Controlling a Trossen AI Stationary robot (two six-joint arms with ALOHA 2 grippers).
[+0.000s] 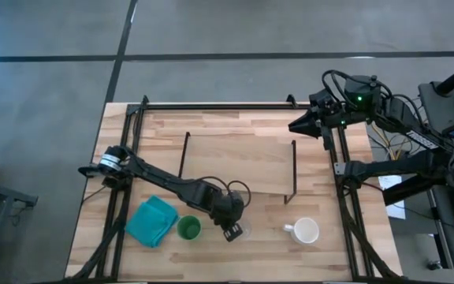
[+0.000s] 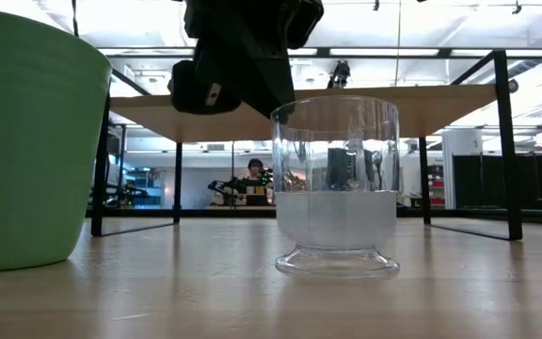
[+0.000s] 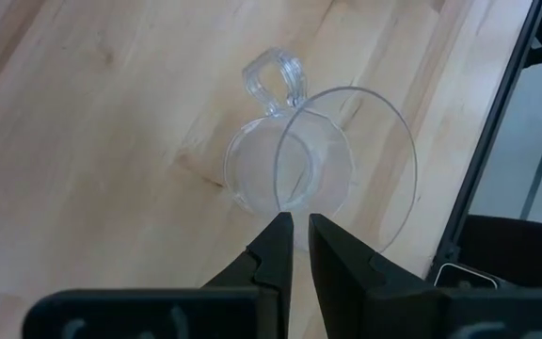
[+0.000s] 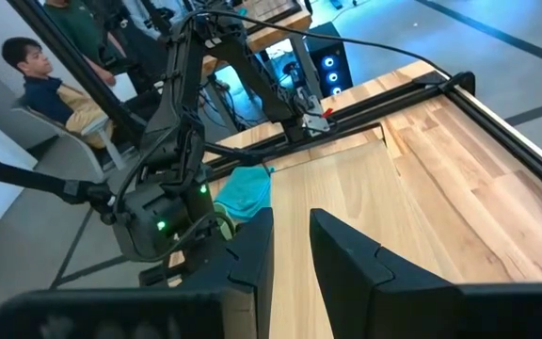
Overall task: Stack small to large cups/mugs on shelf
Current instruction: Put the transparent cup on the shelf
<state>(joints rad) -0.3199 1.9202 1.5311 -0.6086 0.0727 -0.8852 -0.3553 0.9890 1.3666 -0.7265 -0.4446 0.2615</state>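
The clear glass cup point(image 1: 244, 231) stands upright on its foot on the table, near the front edge. My left gripper point(image 1: 233, 229) is over the cup's rim, shut on it. It also shows in the left wrist view point(image 3: 300, 226). The green cup point(image 1: 188, 228) stands just to the left of the gripper. The white handled mug point(image 1: 307, 231) stands to the right. The shelf point(image 1: 239, 162), a light-wood board on black wire legs, is behind them with nothing on it. My right gripper point(image 1: 294, 125) waits at the far right, its fingers point(image 4: 252, 245) a narrow gap apart. My left gripper pinches the glass cup's rim point(image 3: 278, 198) on the side opposite its clear handle point(image 3: 273, 75). One finger is inside the cup and one outside. The fingers come from above, slanting down. The cup stands upright with its foot point(image 2: 337, 264) on the table.
A teal folded cloth point(image 1: 152, 221) lies left of the green cup. The shelf's black legs point(image 1: 292, 170) stand behind the cups. The table's black frame rails point(image 1: 345, 197) run along both sides. People sit in the room beyond the table.
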